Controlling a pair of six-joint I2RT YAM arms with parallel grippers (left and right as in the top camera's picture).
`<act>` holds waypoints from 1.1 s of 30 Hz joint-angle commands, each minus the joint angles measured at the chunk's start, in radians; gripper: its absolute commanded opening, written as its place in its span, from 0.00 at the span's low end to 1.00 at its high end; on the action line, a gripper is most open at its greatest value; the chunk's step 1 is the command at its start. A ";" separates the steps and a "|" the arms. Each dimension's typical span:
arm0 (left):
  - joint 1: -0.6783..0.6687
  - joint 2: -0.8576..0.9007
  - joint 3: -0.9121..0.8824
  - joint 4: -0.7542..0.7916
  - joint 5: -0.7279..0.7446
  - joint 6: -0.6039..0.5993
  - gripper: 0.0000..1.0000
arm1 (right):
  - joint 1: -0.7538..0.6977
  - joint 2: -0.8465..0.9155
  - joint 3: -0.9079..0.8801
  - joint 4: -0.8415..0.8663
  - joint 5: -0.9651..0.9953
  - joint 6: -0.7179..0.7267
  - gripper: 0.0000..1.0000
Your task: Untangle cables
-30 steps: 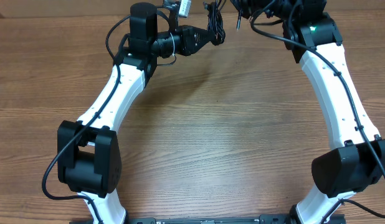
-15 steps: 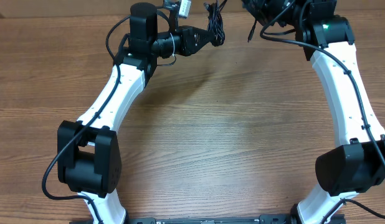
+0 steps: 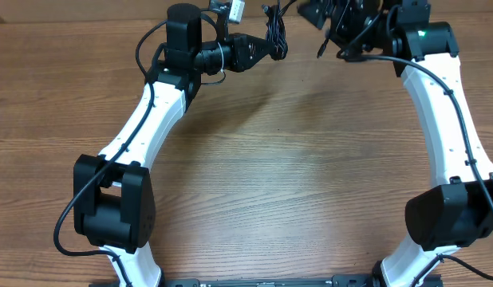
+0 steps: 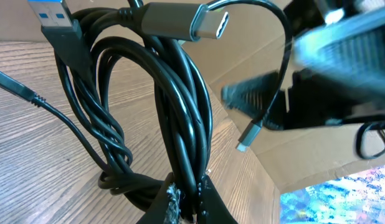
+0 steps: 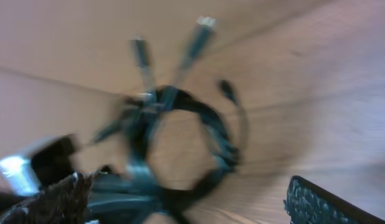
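Note:
The cables point(image 3: 274, 32) are a coil of black cords hanging upright at the far edge of the table. My left gripper point(image 3: 266, 48) is shut on the coil's lower part. In the left wrist view the cables point(image 4: 174, 118) rise from the shut fingertips point(image 4: 208, 202), with a grey plug point(image 4: 180, 18) and a blue-tipped plug point(image 4: 52, 15) on top. A thin cord ends in a small plug point(image 4: 242, 145) that dangles to the right. My right gripper point(image 3: 330, 20) stands open to the right of the coil, apart from it. In its blurred view the cables point(image 5: 180, 143) lie ahead of the wide-open fingers point(image 5: 320, 202).
The wooden table point(image 3: 270, 175) spreads between both white arms. A cardboard wall point(image 4: 304, 155) stands just behind the table's far edge, close to both grippers. The right arm's own thick black wire point(image 3: 390, 60) loops near its wrist.
The right arm has come down and slightly to the right, its gripper still open. The dangling small plug has shifted right with it. The left arm and its hold are unchanged.

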 commanded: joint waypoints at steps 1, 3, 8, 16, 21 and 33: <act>-0.006 -0.010 0.008 0.008 0.005 0.013 0.04 | 0.000 -0.002 0.009 -0.063 0.195 -0.045 1.00; -0.006 -0.010 0.008 0.008 0.001 0.018 0.04 | 0.000 -0.002 0.009 -0.116 0.137 -0.045 1.00; -0.005 -0.010 0.008 0.007 -0.003 0.024 0.04 | 0.000 -0.002 0.009 -0.167 -0.089 -0.045 1.00; -0.005 -0.010 0.008 0.007 -0.003 0.025 0.04 | -0.026 -0.002 0.009 -0.282 -0.374 -0.067 1.00; -0.005 -0.010 0.008 0.007 -0.007 0.028 0.04 | -0.051 -0.002 0.009 -0.203 -0.580 -0.024 1.00; -0.006 -0.010 0.008 0.007 -0.006 0.023 0.04 | -0.020 -0.002 0.009 0.197 -0.410 0.203 1.00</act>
